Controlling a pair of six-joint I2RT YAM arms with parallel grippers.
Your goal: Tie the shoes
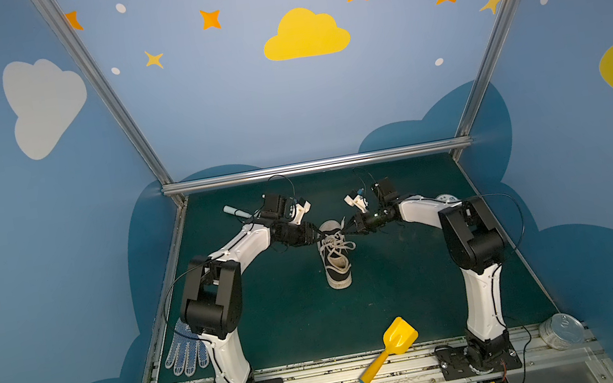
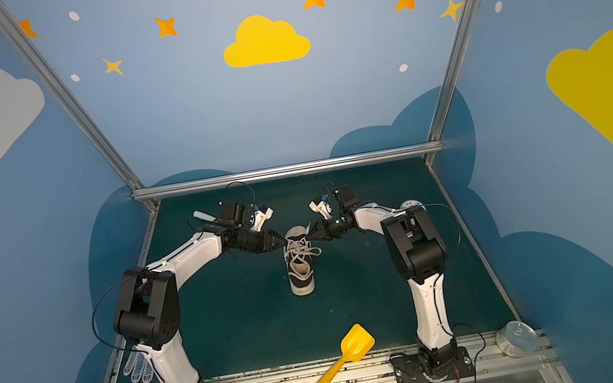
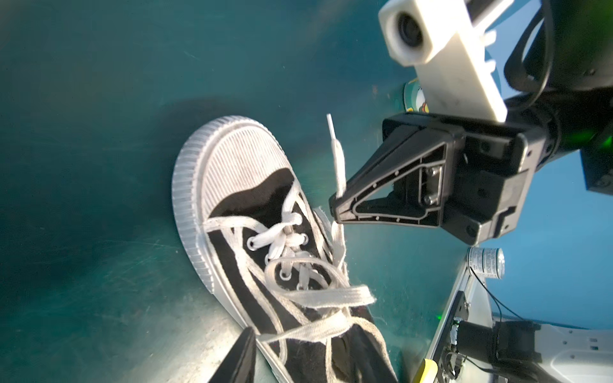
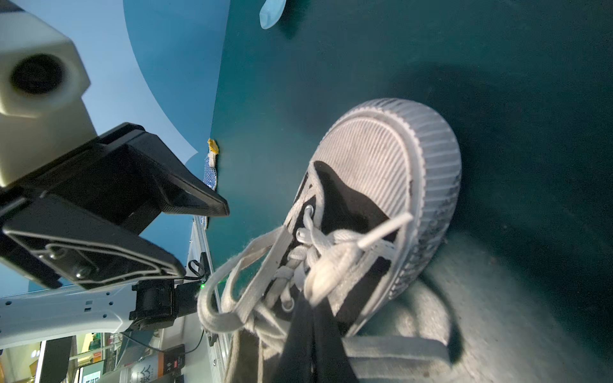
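Black canvas sneaker (image 3: 262, 195) has ribbed white rubber toe (image 3: 238, 156), flat cream laces (image 3: 331, 298).

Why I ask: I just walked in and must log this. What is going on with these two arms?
Two robot arms are working on a small black canvas sneaker with white rubber sole that stands on the green table mat. The right gripper is shut on one cream flat lace near its tip, beside the toe end. The left gripper is open on the shoe's other side and holds nothing. The rest of the lacing hangs in loose loops; no tight bow shows.
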